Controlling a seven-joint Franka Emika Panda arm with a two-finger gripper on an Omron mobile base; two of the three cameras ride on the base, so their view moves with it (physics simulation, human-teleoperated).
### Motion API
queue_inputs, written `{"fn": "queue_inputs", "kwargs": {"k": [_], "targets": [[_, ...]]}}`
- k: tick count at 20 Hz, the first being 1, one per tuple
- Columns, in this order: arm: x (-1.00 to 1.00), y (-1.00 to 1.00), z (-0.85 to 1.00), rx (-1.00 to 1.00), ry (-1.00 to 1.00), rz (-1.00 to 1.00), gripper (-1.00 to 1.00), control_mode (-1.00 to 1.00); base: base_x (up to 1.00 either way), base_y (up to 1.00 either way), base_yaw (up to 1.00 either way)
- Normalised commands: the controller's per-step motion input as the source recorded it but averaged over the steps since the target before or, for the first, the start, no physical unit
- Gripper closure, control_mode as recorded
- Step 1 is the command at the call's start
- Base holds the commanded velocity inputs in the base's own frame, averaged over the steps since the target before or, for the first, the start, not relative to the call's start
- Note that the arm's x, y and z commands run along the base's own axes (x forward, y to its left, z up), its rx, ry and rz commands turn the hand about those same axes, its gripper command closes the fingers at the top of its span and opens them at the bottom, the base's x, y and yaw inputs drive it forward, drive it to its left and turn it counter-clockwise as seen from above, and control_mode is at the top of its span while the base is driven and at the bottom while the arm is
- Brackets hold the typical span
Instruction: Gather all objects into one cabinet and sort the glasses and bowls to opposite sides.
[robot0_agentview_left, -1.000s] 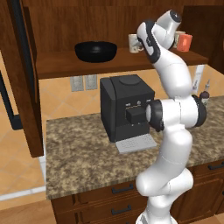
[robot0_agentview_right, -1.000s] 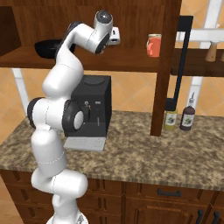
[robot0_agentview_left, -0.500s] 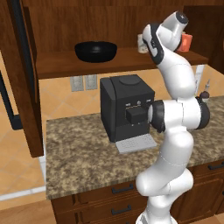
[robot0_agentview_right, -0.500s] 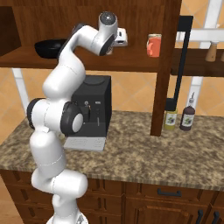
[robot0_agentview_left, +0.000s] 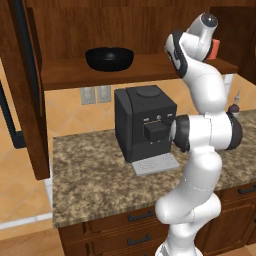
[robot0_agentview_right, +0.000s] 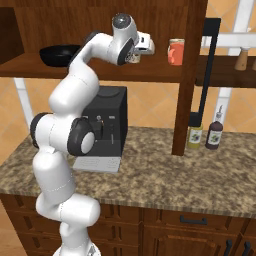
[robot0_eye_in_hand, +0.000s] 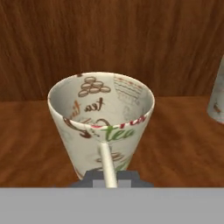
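One cream printed handled mug (robot0_eye_in_hand: 101, 124) standing on cabinet shelf (robot0_eye_in_hand: 183, 144); pincer (robot0_agentview_right: 146, 46) closed on its handle. Moving mug to the right, fingers straddling mug handle.

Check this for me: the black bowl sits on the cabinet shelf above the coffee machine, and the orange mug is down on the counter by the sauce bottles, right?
Not quite. The black bowl is on the cabinet shelf above the coffee machine, but the orange mug stands on that same shelf, not on the counter. The right base view shows it well above the sauce bottles.
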Motion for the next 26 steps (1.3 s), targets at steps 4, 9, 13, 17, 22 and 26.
{"fn": "queue_inputs", "kwargs": {"k": [4, 9, 13, 17, 22, 26], "targets": [[-0.14, -0.45, 0.00, 0.00, 0.00, -0.26, 1.00, -1.00, 0.00, 0.00, 0.00], [-0.34, -0.49, 0.00, 0.00, 0.02, -0.23, 1.00, -1.00, 0.00, 0.00, 0.00], [-0.38, -0.48, 0.00, 0.00, 0.03, -0.19, 1.00, -1.00, 0.00, 0.00, 0.00], [-0.34, -0.45, 0.00, 0.00, 0.02, -0.15, 1.00, -1.00, 0.00, 0.00, 0.00], [-0.10, -0.20, 0.00, 0.00, 0.00, -0.05, 1.00, -1.00, 0.00, 0.00, 0.00], [0.00, -0.04, 0.00, 0.00, 0.00, 0.00, 1.00, -1.00, 0.00, 0.00, 0.00]]}}
